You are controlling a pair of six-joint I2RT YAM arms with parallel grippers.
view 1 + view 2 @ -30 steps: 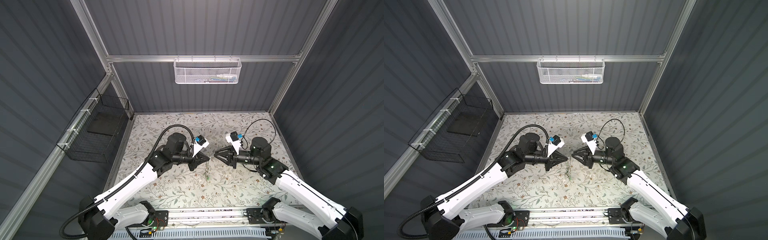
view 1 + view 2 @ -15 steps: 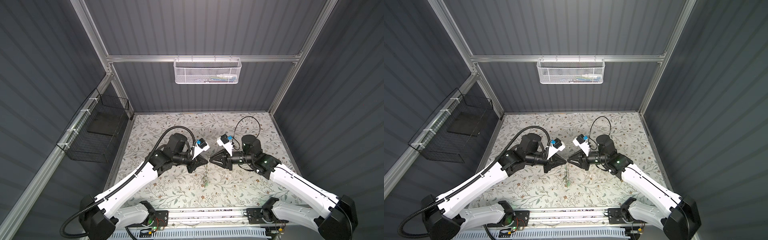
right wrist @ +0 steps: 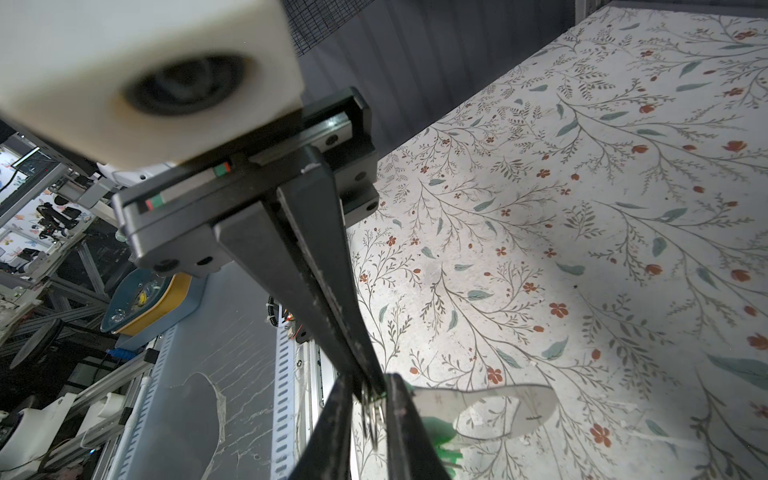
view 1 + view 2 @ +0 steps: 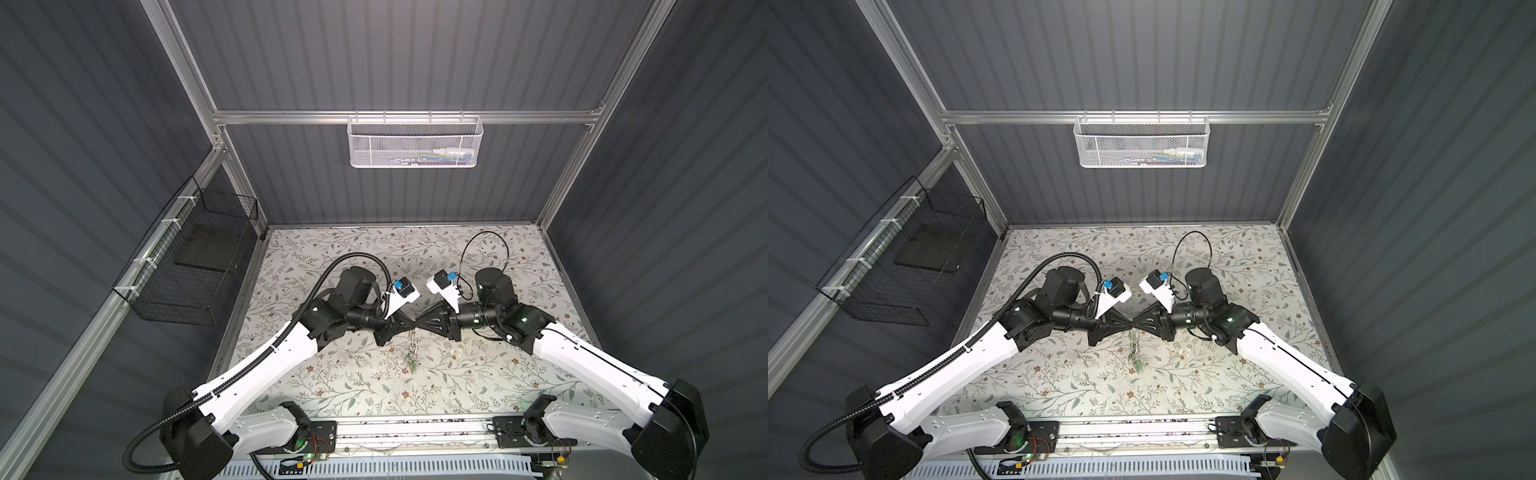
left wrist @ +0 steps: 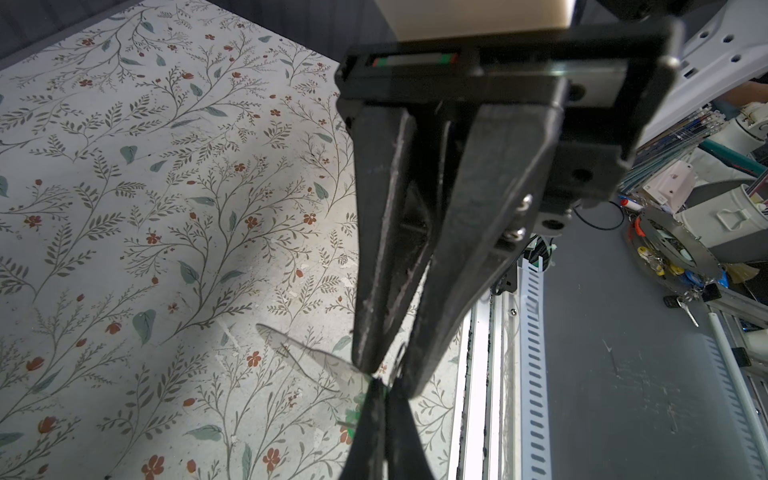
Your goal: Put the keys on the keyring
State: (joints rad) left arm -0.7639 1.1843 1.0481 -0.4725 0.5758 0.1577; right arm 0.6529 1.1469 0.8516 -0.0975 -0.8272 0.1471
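Note:
In both top views my two grippers meet tip to tip above the middle of the table. The left gripper [image 4: 411,327] [image 5: 382,384] is shut on one end of the keyring [image 3: 498,411] [image 5: 307,357], a flat translucent grey loop that hangs from its tip. Green keys [image 3: 436,432] [image 4: 413,365] dangle from the loop on small silver split rings [image 3: 372,415]. My right gripper [image 4: 418,326] [image 3: 370,380] faces it with its jaws narrowly open. Those jaws stand either side of the split rings and the left tip; I see no firm contact.
A white mesh basket [image 4: 415,141] hangs on the back wall. On the left wall there is a black wire basket [image 4: 187,266]. An aluminium rail [image 4: 415,428] runs along the table's front edge. Floral paper covers the table [image 4: 332,257].
My right gripper has moved left up to the left gripper's tip and its jaws have narrowed from partly open. The left gripper has stayed shut and nearly still.

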